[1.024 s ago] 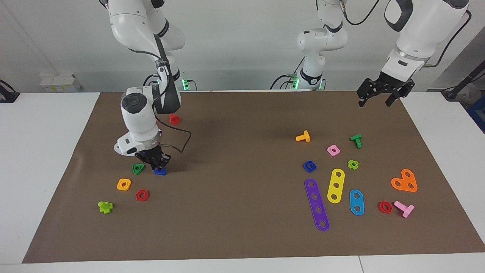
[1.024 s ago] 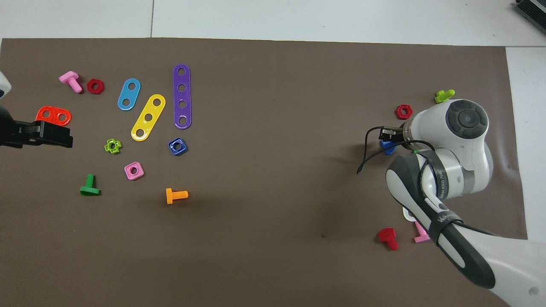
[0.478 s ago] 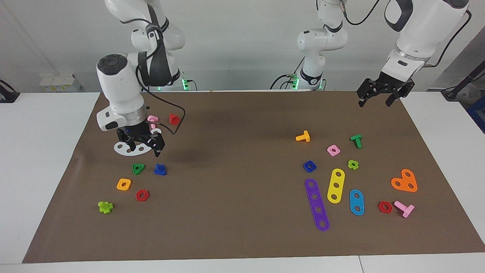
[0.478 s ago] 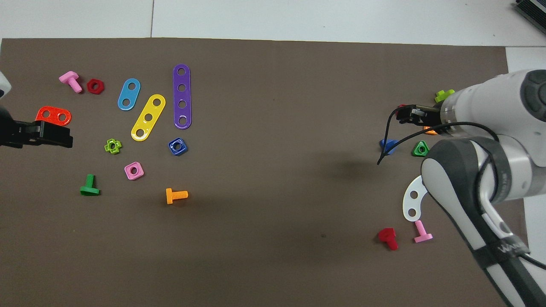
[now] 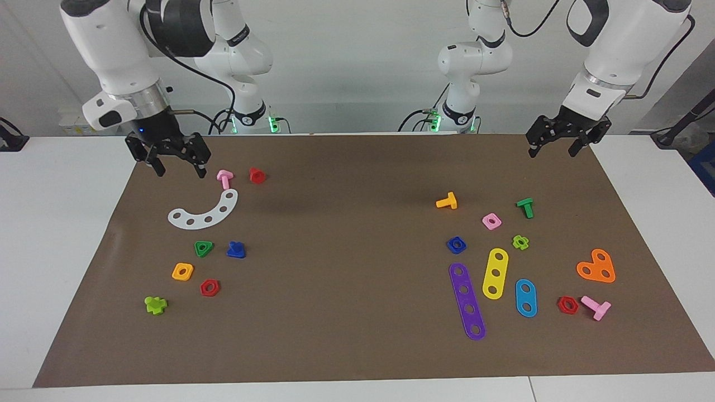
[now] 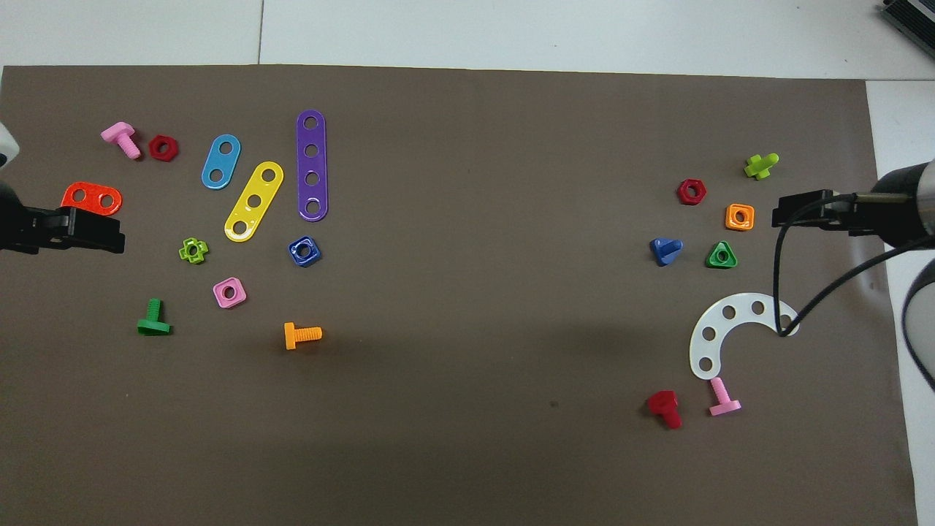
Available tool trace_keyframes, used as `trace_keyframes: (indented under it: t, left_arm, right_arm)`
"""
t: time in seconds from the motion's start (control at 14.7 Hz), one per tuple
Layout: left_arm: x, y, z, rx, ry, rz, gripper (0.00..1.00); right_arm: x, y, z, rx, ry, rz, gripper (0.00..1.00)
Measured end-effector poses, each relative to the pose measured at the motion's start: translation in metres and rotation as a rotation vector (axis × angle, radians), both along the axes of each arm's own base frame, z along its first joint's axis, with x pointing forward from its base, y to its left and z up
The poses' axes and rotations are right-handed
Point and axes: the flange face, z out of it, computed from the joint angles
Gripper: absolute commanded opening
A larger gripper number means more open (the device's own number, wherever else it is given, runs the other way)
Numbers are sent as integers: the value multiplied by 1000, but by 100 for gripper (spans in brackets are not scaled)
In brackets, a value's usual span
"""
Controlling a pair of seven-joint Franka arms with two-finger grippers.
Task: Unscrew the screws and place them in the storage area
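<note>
Lying free on the brown mat [image 5: 357,346]: dark blue bolt [image 5: 236,250], head down and stem tilted up, just beside the green triangular nut [image 5: 204,248], below and toward the table's middle from the right gripper [image 5: 174,164]. Matching dark blue nut [image 5: 456,244] apart from it, at the left arm's end of the table, beside the purple strip [image 5: 467,301] and yellow strip [image 5: 495,273], well below the left gripper [image 5: 553,146].

Right gripper raised over the mat's edge at the right arm's end, fingers [image 5: 200,168] spread, holding nothing; pink bolt [image 5: 224,178] and white curved strip [image 5: 204,212] just under and beside it. Left gripper raised over the mat's corner at its own end, fingers parted, empty, waiting.

Judged: bolt and nut already separated and both set down on the mat; placing step appears finished, retreat in hand.

Recommended for a clean finish: rising straight and clear, keeping the trailing cable [image 6: 818,292] off the white strip and loose parts, avoiding any sweep across the green nut or orange nut [image 5: 182,272], confirming the bolt at rest without rolling.
</note>
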Motion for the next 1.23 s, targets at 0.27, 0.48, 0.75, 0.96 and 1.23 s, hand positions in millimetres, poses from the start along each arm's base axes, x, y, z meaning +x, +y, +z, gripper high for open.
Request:
trace_keyframes:
  t: [0.27, 0.48, 0.75, 0.96, 1.23]
  left_arm:
    - [0, 0, 0, 0, 0, 0, 100]
    - [0, 0, 0, 0, 0, 0, 100]
    - [0, 0, 0, 0, 0, 0, 100]
    - [0, 0, 0, 0, 0, 0, 100]
    - [0, 0, 0, 0, 0, 0, 100]
  right_arm:
    - [-4, 4, 40, -1, 19, 27, 100]
    - [2, 10, 39, -2, 33, 39, 100]
    - [6, 14, 28, -2, 60, 47, 100]
    - [5, 16, 27, -2, 72, 46, 100]
    - [4, 26, 24, -34, 78, 57, 100]
